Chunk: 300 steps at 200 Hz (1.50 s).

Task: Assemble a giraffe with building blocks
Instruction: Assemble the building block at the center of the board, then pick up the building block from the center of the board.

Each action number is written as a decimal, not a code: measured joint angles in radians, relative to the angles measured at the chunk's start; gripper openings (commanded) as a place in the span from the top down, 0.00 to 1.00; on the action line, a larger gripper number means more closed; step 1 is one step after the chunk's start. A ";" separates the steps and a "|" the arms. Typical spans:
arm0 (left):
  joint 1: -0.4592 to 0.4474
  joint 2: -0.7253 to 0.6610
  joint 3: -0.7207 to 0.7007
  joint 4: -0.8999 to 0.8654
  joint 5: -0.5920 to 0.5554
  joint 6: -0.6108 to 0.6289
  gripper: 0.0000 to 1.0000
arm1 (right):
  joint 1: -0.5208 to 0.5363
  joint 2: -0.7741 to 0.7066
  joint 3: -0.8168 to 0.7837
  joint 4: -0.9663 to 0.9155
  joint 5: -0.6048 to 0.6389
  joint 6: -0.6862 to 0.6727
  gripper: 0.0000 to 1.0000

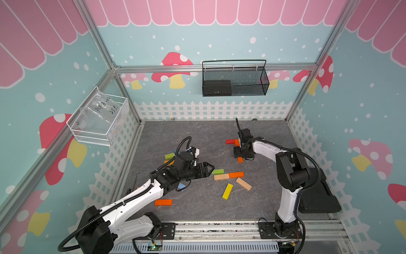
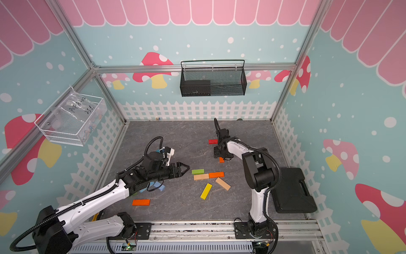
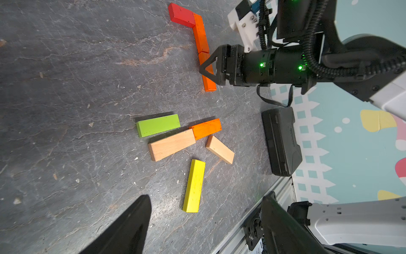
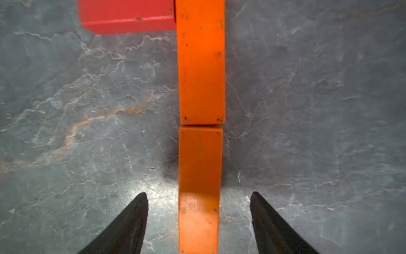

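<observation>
Status of my right gripper [image 4: 198, 193]: the jaws are spread, one on each side of a short orange painted wooden bar [image 4: 200, 158], with bare surface showing between each fingertip and the bar. Nothing is pinched. This bar lies flat on the grey stone-patterned table [image 4: 307, 110], and its long axis runs straight ahead from between my jaws. Its far end butts against a second orange wooden bar [image 4: 201, 66] on the same line. Beyond that, a red wooden bar [image 4: 127, 17] lies crosswise, touching the second bar's side.

My left gripper [image 1: 212, 169] is also spread and empty, above the table. Just ahead of its tips lies a green wooden bar [image 1: 218, 171], roughly lengthwise to the gripper. A tan wooden bar [image 1: 221, 176] and a yellow wooden bar [image 1: 227, 191] lie beyond.

Judgement: the left arm is nearer the loose blocks. The right gripper should rise straight up to avoid nudging the aligned row.
</observation>
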 measured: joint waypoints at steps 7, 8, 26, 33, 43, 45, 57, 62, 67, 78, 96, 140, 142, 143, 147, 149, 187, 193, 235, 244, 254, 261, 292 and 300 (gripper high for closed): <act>0.000 0.000 0.000 0.000 -0.003 0.000 0.18 | 0.000 -0.020 0.009 -0.011 0.001 -0.005 0.22; 0.000 0.000 0.000 0.000 -0.003 0.000 0.18 | 0.000 -0.022 0.010 -0.011 0.001 -0.004 0.22; 0.000 0.000 0.000 -0.003 -0.007 0.000 0.18 | 0.000 -0.081 0.037 -0.023 0.001 -0.020 0.25; 0.000 -0.003 0.000 -0.006 -0.010 0.000 0.18 | 0.000 -0.106 0.044 -0.024 0.001 -0.027 0.26; 0.000 -0.008 0.000 -0.012 -0.014 0.000 0.18 | 0.000 -0.143 0.051 -0.027 0.000 -0.040 0.27; 0.000 -0.010 0.000 -0.013 -0.014 0.000 0.18 | 0.000 -0.151 0.052 -0.026 0.000 -0.043 0.27; 0.002 -0.021 0.000 -0.022 -0.018 0.001 0.18 | 0.000 -0.190 0.053 -0.028 -0.002 -0.064 0.30; 0.003 -0.026 0.000 -0.026 -0.018 0.004 0.18 | 0.000 -0.204 0.053 -0.030 -0.005 -0.074 0.31; 0.006 -0.030 0.000 -0.029 -0.018 0.006 0.18 | 0.001 -0.216 0.052 -0.031 -0.008 -0.084 0.32; 0.012 -0.037 0.001 -0.037 -0.019 0.009 0.18 | 0.003 -0.241 0.042 -0.025 -0.013 -0.117 0.35; 0.024 -0.040 0.005 -0.048 -0.019 0.014 0.18 | 0.020 -0.287 -0.018 -0.004 -0.018 -0.180 0.40; 0.041 -0.041 0.032 -0.072 -0.018 0.036 0.18 | 0.182 -0.410 -0.253 0.057 -0.046 -0.441 0.39; 0.041 -0.041 0.033 -0.073 -0.018 0.037 0.18 | 0.188 -0.416 -0.261 0.058 -0.049 -0.454 0.39; 0.042 -0.041 0.034 -0.073 -0.018 0.037 0.18 | 0.190 -0.418 -0.264 0.058 -0.050 -0.460 0.39; 0.042 -0.041 0.036 -0.074 -0.018 0.038 0.18 | 0.201 -0.430 -0.281 0.064 -0.053 -0.486 0.39; 0.043 -0.041 0.037 -0.075 -0.017 0.038 0.18 | 0.206 -0.436 -0.289 0.065 -0.055 -0.501 0.39; 0.047 -0.041 0.040 -0.082 -0.013 0.045 0.18 | 0.229 -0.482 -0.342 0.061 -0.069 -0.713 0.43; 0.047 -0.041 0.040 -0.083 -0.013 0.045 0.18 | 0.232 -0.482 -0.347 0.056 -0.077 -0.744 0.43; 0.048 -0.041 0.040 -0.086 -0.013 0.045 0.18 | 0.275 -0.466 -0.386 -0.009 -0.115 -0.878 0.44; 0.048 -0.041 0.040 -0.087 -0.013 0.045 0.18 | 0.279 -0.457 -0.387 -0.018 -0.114 -0.896 0.45; 0.048 -0.041 0.040 -0.087 -0.010 0.045 0.18 | 0.280 -0.447 -0.387 -0.026 -0.112 -0.912 0.45; 0.048 -0.041 0.040 -0.087 -0.010 0.045 0.18 | 0.280 -0.440 -0.387 -0.029 -0.109 -0.921 0.45; 0.048 -0.041 0.040 -0.090 -0.010 0.045 0.18 | 0.280 -0.386 -0.387 -0.029 -0.090 -0.953 0.44; 0.048 -0.042 0.040 -0.090 -0.010 0.045 0.18 | 0.280 -0.370 -0.387 -0.028 -0.085 -0.957 0.44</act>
